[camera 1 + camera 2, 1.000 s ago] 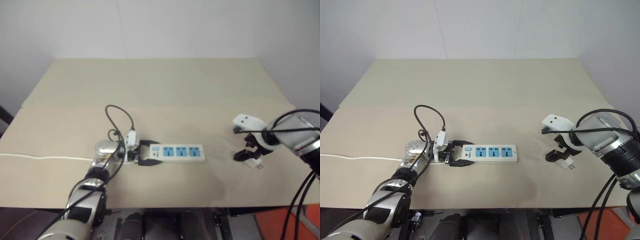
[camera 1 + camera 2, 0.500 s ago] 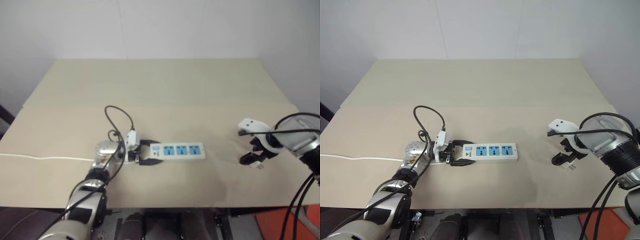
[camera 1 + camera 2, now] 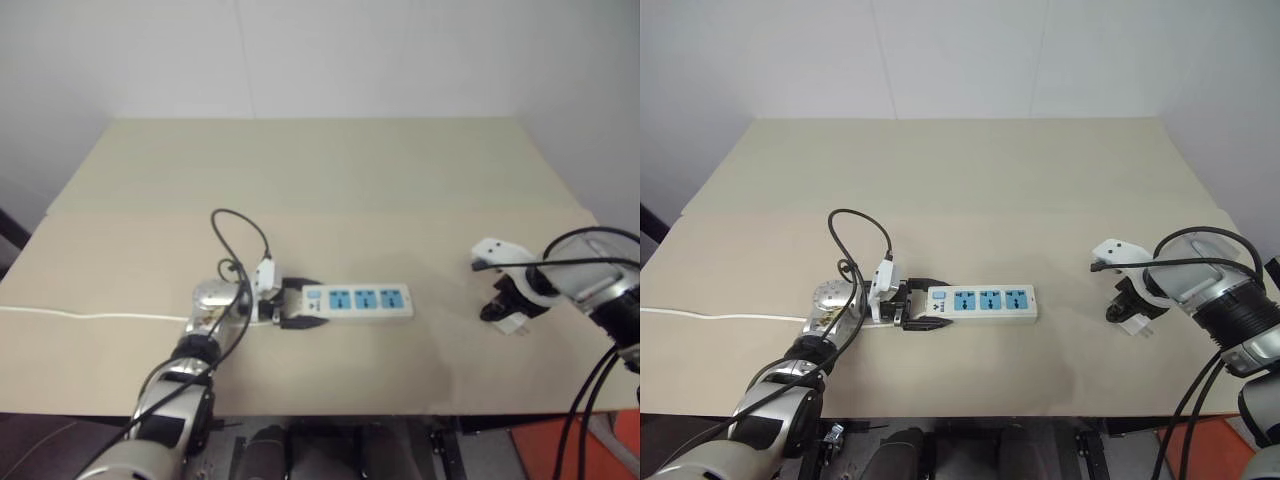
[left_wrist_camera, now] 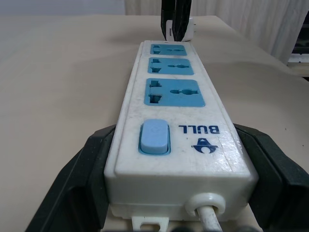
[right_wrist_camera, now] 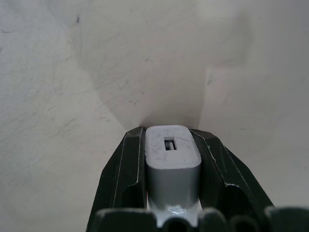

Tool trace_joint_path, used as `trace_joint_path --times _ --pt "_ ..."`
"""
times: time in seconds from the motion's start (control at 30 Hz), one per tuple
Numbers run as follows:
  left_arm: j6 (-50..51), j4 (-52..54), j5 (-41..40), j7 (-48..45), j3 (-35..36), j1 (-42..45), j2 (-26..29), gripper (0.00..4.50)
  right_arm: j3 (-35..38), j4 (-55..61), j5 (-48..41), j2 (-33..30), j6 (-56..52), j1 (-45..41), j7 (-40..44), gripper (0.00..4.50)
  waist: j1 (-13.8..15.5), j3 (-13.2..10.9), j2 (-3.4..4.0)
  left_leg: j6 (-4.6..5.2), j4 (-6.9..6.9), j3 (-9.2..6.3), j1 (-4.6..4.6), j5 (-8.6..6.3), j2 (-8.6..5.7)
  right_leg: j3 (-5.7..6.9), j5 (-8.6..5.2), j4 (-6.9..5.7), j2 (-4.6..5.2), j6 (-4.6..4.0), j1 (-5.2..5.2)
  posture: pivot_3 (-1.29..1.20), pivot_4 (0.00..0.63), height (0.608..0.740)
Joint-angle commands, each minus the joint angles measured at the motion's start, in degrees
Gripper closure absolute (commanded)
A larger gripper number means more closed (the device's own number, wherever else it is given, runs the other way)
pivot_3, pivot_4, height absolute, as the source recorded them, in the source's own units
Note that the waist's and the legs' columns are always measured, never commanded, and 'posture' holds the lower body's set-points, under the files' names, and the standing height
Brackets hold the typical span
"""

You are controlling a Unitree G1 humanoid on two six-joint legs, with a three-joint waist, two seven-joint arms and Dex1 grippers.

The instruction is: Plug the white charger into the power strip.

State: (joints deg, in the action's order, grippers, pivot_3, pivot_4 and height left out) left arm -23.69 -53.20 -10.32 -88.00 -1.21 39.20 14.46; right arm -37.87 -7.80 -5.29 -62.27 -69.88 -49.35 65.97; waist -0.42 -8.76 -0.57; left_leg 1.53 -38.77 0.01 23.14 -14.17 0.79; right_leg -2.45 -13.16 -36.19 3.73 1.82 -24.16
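Right gripper (image 3: 1128, 312) is pinching the white charger (image 5: 172, 157) between its two black fingers (image 5: 126, 169), down at the table (image 3: 960, 170), well away from the power strip (image 3: 983, 302). One flat end of the charger, with a small slot in it, is facing the wrist camera, so the prongs are probably pointing the other way, but they are hidden there. Left gripper (image 3: 292, 308) is squeezing the switch end of the power strip, keeping it flat on the table with its three blue sockets facing up.

Things that could go wrong: the charger is small and smooth, so it may be slipping or twisting in the fingers when the arm is lifting it. If it is twisting, the prongs may not be lining up with the holes, and pushing may just be bumping the blue face. A hard push could be tipping or sliding the strip if the left grip is too weak. The thin white cord (image 3: 720, 318) on the far left looks out of the way.
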Motion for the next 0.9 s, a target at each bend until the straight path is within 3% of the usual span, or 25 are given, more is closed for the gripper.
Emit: trace_joint_path --times 0.03,0.17,0.27,0.4,0.53,0.7,0.9 --pt "1.4 3.1 -0.2 -0.4 -1.4 0.7 0.0 1.20 4.6 3.9 -0.3 -0.7 -0.9 -0.8 -0.9 3.39 0.0 0.0 0.01 0.00 0.00 0.00 0.01 0.00 0.00 0.00 0.00 0.00 0.00 0.00 -0.01 0.00 0.150 0.740" --pt "2.3 4.1 1.2 -0.1 -3.0 1.1 0.7 1.20 9.3 8.1 -1.2 -0.5 -2.3 -1.9 -2.6 3.39 0.0 0.0 0.02 0.00 0.00 -0.01 0.00 0.00 0.01 0.00 0.00 -0.01 -0.01 0.00 -0.01 0.00 0.150 0.740" --pt "3.3 4.7 1.1 -0.1 -3.6 1.3 0.9 1.20 16.8 11.7 -4.8 1.5 -2.1 -2.7 -3.3 3.39 0.0 0.0 0.03 0.00 0.00 -0.02 0.01 0.00 0.00 0.00 0.00 -0.01 0.00 0.00 -0.01 0.00 0.150 0.740" --pt "4.7 5.5 1.8 0.5 -4.6 1.3 1.5 1.20 36.2 16.1 -15.5 10.1 -0.5 -0.7 -4.1 3.39 0.0 0.0 0.03 0.01 0.02 -0.06 -0.01 0.00 0.01 0.01 0.00 -0.01 -0.02 0.00 0.03 0.00 0.150 0.740" --pt "7.0 7.3 0.9 0.5 -5.0 0.7 2.2 1.20 48.4 22.4 -21.4 20.9 16.5 10.3 -5.5 3.39 1.1 0.2 -0.32 0.01 0.02 -0.24 0.01 -0.01 0.03 0.13 0.02 -0.07 -0.07 0.02 0.17 0.00 0.150 0.740" --pt "8.3 8.9 0.6 1.3 -5.1 -0.3 2.3 1.20 50.3 19.6 -26.7 31.2 32.3 18.5 -1.1 3.39 0.9 0.3 -0.33 0.01 -0.06 -0.14 0.00 -0.01 0.00 -0.02 0.08 -0.09 -0.06 0.12 0.18 0.00 0.150 0.740" --pt "11.4 13.7 -0.5 2.1 -5.1 -3.0 3.1 1.20 44.8 5.5 -22.3 34.8 43.3 15.9 -0.5 3.39 0.3 0.3 -0.30 0.01 -0.02 -0.10 -0.31 -0.01 0.02 -0.03 0.08 0.00 -0.08 0.10 0.40 0.00 0.150 0.740"
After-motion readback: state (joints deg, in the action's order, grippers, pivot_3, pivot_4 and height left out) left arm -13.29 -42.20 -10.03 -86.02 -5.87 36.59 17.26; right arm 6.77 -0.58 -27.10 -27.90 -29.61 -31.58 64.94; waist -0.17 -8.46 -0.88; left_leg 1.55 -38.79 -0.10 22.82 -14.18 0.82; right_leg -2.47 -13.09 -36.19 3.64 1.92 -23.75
